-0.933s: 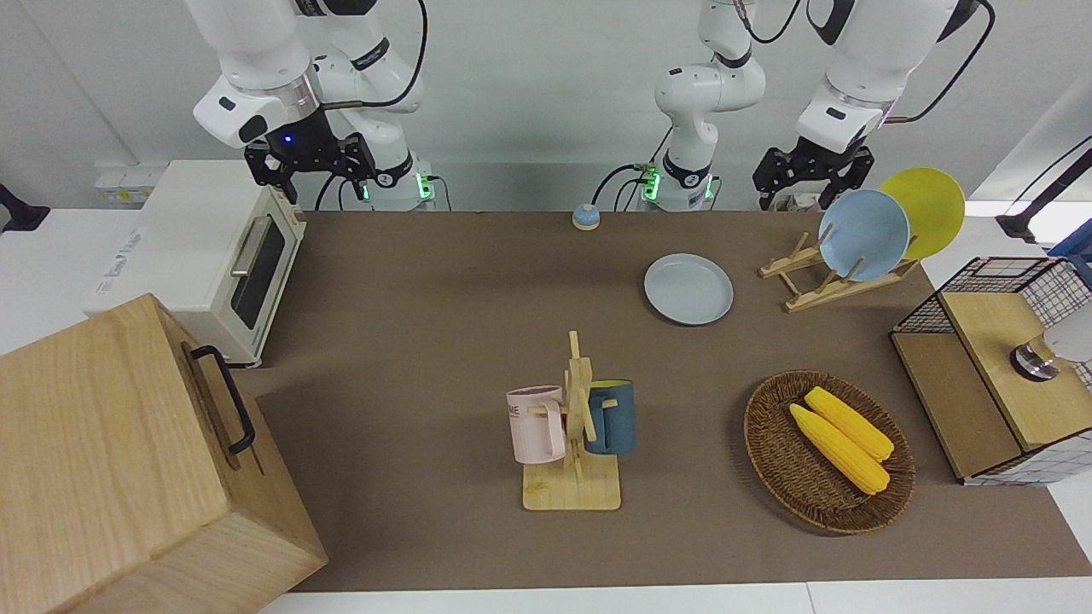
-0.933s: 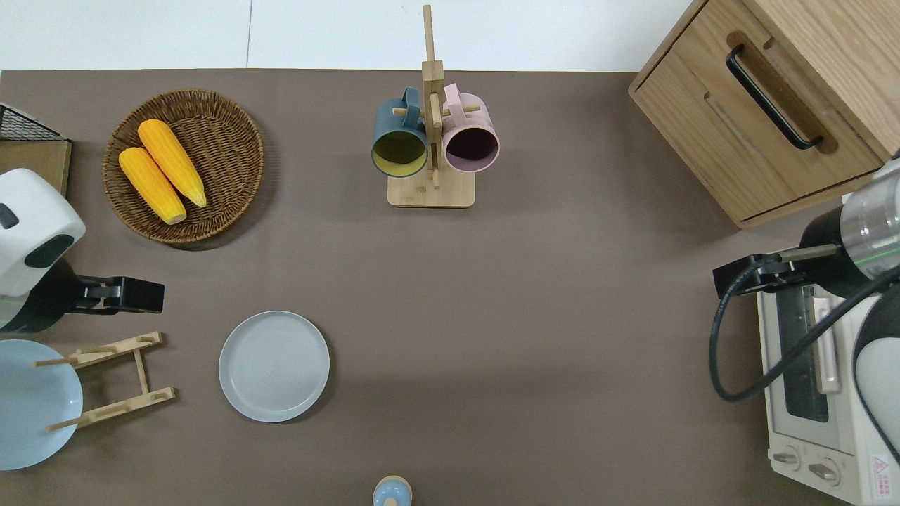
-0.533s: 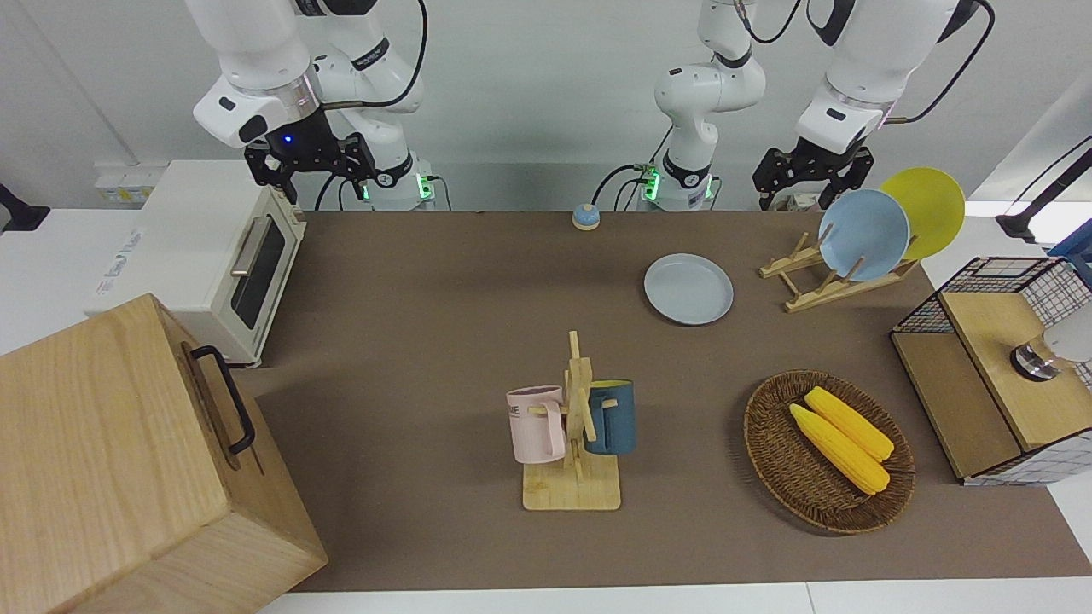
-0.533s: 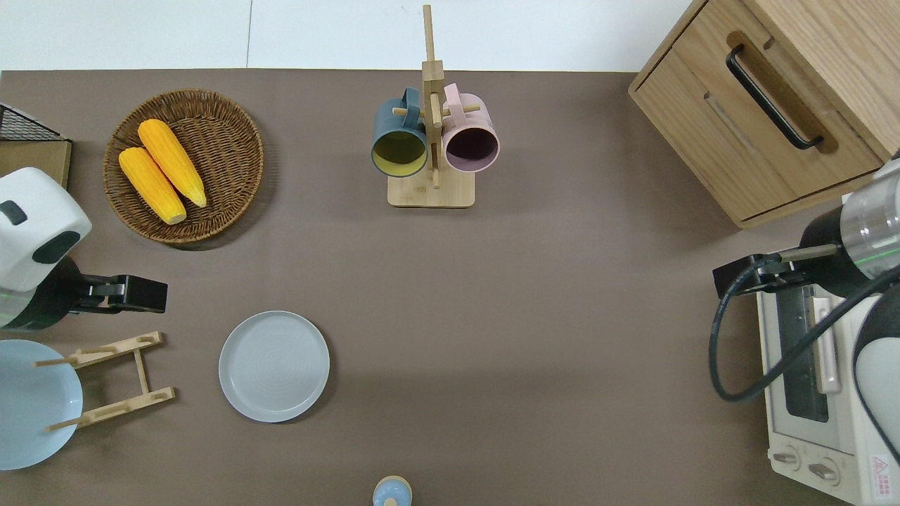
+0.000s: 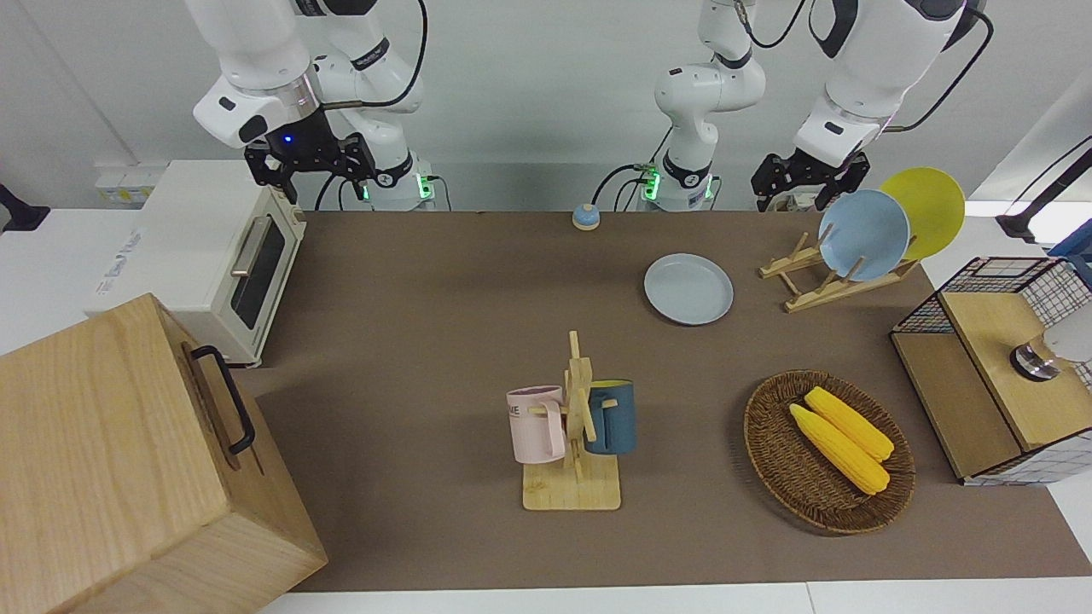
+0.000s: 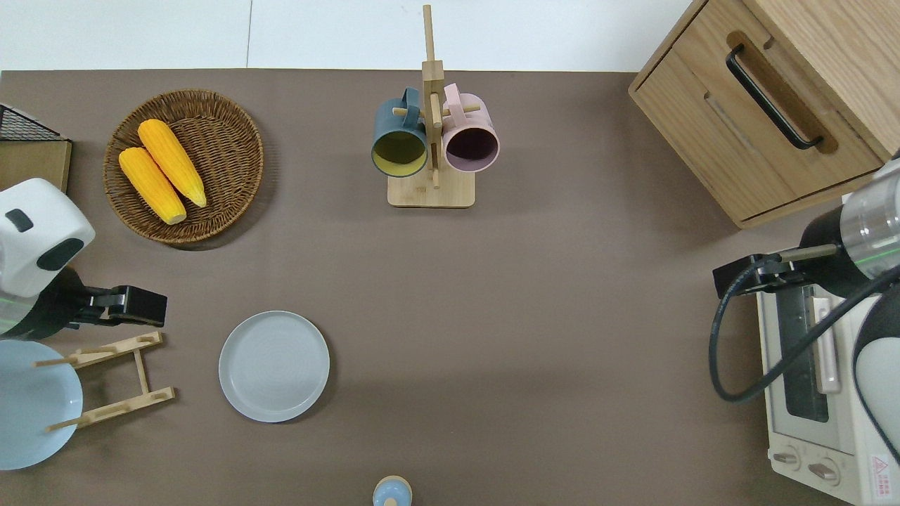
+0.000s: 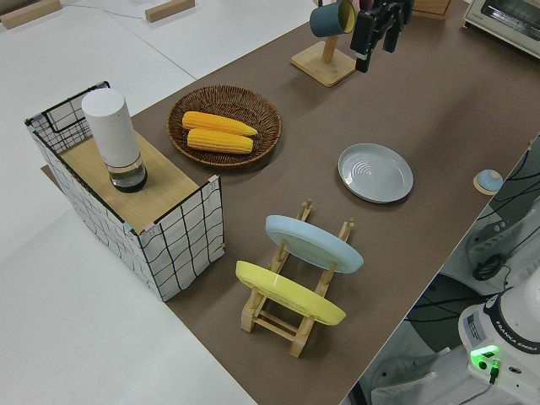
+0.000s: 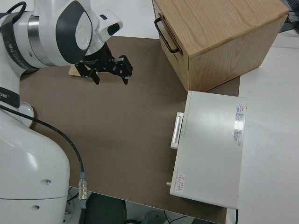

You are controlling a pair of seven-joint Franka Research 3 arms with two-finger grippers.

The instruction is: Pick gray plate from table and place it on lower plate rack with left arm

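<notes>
Overhead view shows the left end effector (image 6: pixel 137 306) up in the air, over the bare table (image 6: pixel 492 295) just beside the rack's far rail, and it carries nothing; its fingers seem a little apart in the left side view, but I cannot tell this for sure. The gray plate (image 6: pixel 273 366) lies flat on the table, beside the lower plate rack (image 6: pixel 112 380) toward the right arm's end, and nothing touches it. I think the first danger is the grasp itself: a shallow plate that lies flat gives only a thin rim, so the fingers may scrape the table or push the plate away and not pinch it. The second danger is the rack. The light blue plate (image 5: pixel 863 234) and the yellow plate (image 5: pixel 926 211) already lean in the slots farther from the free end, so a gray plate carried in too steep or too deep could knock the blue one or miss between the pegs. The rack is light wood and could slide if the plate presses on it. The right end effector (image 5: pixel 309 160) is parked.
</notes>
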